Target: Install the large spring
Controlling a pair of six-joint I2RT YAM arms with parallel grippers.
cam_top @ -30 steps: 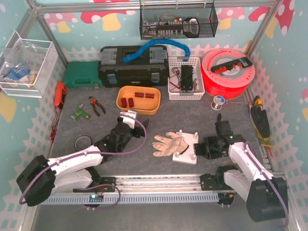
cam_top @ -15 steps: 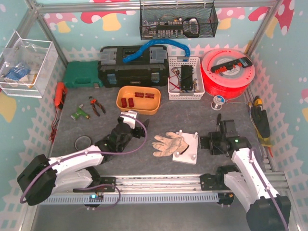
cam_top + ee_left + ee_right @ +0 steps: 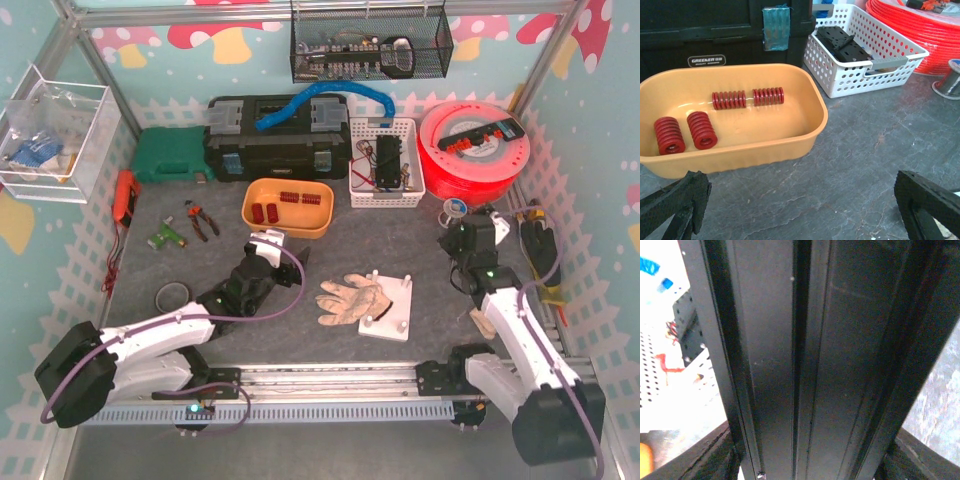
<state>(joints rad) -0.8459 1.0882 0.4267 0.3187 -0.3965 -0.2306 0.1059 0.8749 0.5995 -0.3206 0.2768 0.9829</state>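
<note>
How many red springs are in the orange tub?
4. Two thick springs sit side by side in the orange tub, left end; two slimmer springs lie end to end near its back wall.

Two large springs, fat red coils, lie on their sides, side by side and close together, at the left end of an orange tub on the bench. Two slimmer red springs lie end to end behind them. The white pegged plate sits well apart, flat, with its pegs bare.
</note>
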